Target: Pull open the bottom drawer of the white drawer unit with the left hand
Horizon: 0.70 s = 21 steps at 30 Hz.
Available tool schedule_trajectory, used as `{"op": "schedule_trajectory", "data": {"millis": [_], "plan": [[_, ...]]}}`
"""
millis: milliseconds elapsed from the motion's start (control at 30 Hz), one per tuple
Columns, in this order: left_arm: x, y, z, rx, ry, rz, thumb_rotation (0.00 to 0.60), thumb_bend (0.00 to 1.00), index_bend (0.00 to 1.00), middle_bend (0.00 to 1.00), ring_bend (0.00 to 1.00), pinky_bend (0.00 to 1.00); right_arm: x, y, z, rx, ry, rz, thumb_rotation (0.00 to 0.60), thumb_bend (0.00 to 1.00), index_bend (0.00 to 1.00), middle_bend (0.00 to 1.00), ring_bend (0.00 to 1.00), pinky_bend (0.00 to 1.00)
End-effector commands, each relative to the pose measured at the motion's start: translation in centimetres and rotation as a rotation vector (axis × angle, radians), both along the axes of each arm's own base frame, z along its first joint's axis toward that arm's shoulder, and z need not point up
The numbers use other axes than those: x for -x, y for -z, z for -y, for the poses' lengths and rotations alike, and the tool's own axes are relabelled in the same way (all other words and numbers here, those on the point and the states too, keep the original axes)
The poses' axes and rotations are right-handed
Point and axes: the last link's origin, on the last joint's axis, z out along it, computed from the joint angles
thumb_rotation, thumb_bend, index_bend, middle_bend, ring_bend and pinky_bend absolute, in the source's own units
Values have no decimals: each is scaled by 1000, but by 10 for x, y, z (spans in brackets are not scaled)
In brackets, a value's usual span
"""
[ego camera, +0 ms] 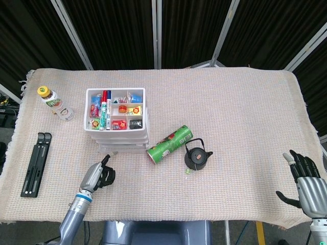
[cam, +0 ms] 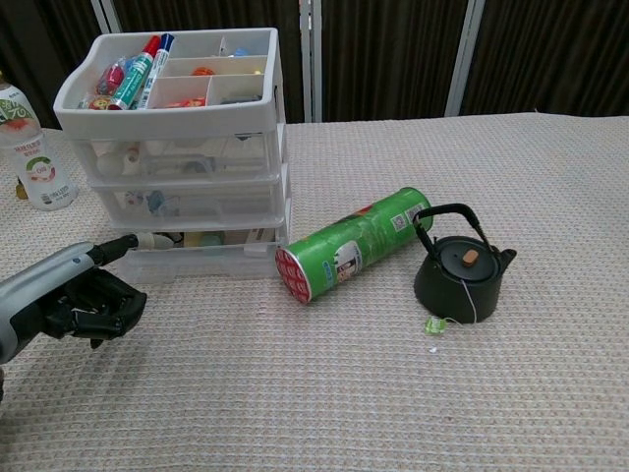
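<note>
The white drawer unit [ego camera: 120,141] [cam: 197,202] stands left of centre, with pens and small items in its top tray. Its bottom drawer [cam: 211,262] [ego camera: 122,149] sits a little proud of the two above. My left hand [ego camera: 98,175] [cam: 71,298] lies on the cloth in front of and left of the unit, fingers curled in around nothing, one finger pointing at the drawer's left front corner. I cannot tell whether that fingertip touches it. My right hand [ego camera: 306,179] hovers at the table's front right corner with fingers spread, holding nothing.
A green tube can [ego camera: 169,144] [cam: 352,243] lies on its side just right of the drawer unit, beside a black kettle [ego camera: 197,156] [cam: 462,272]. A bottle [ego camera: 49,97] [cam: 29,147] and a tape ring [ego camera: 65,113] stand far left. A black folding stand [ego camera: 36,163] lies near the left edge.
</note>
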Motion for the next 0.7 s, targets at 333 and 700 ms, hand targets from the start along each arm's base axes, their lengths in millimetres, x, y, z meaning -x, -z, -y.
{"op": "schedule_trajectory", "data": {"millis": [333,700], "plan": [[-9,-16,-18,-33,10,-371,600,657,92,828,872,695,0,0,0,-1,1,0,600,67,0,0,0,0],[-4,-16,-30,53,-57,-462,600,657,161,828,871,695,1,0,0,-4,5,3,600,68,0,0,0,0]]}}
